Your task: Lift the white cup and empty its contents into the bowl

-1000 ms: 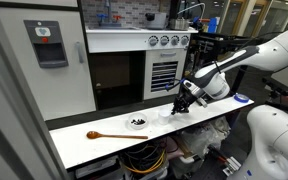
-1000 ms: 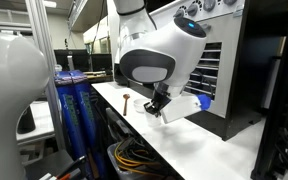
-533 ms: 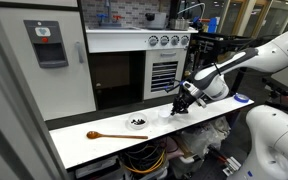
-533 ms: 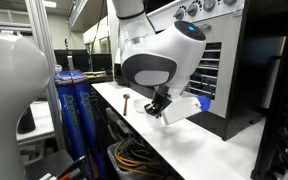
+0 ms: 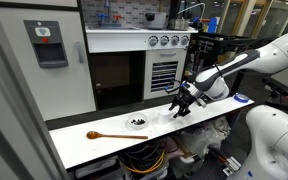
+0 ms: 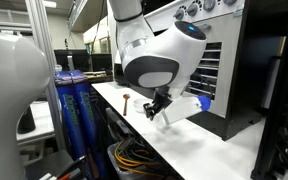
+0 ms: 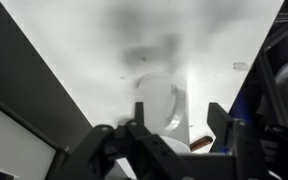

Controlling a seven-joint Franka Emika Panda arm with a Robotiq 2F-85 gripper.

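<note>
In the wrist view the white cup (image 7: pixel 160 100) stands upright on the white table, between the fingers of my gripper (image 7: pixel 179 114). The jaws stand apart, with a clear gap on one side of the cup, so the gripper is open. In an exterior view the gripper (image 5: pixel 179 109) hangs low over the table, just right of the bowl (image 5: pixel 137 123). The bowl holds the dark contents (image 5: pixel 137 122). The cup shows beneath the gripper (image 6: pixel 156 108) in that view.
A brown wooden spoon (image 5: pixel 94 135) lies on the table (image 5: pixel 104 148) left of the bowl. The spoon (image 6: pixel 130 100) also shows beyond the gripper. A blue object (image 5: pixel 242 98) sits at the table's right end. An oven front stands behind the table.
The jaws have spread apart around the cup, which rests on the table. The arm has barely moved.
</note>
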